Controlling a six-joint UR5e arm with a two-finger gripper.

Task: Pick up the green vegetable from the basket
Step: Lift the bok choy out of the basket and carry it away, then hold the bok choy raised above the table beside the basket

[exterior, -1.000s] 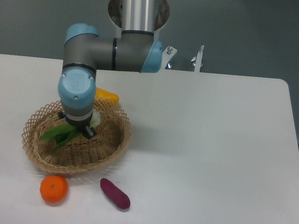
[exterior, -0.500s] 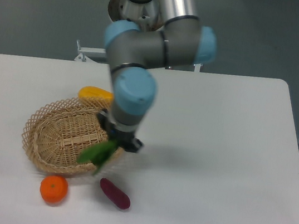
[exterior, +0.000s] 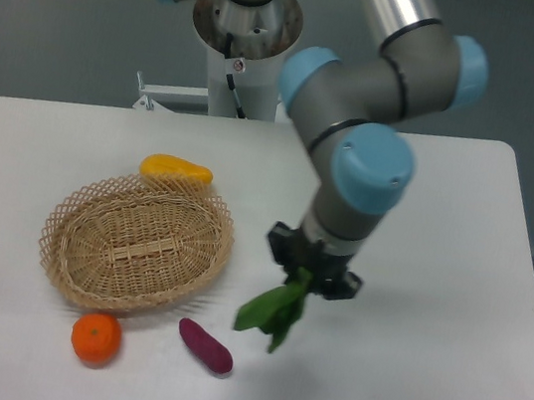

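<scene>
Above the bare worktop [exterior: 442,236], right of the basket [exterior: 136,246], your pincer [exterior: 311,272] grips the green vegetable [exterior: 274,309] by its stem, leaves dangling, so a jolt could shake it loose.

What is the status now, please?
Pincer shut on green vegetable, leaves hanging down. Vegetable out of basket, in the air over bare table. Nothing in the way; purple sweet potato lies nearby, apart.
</scene>
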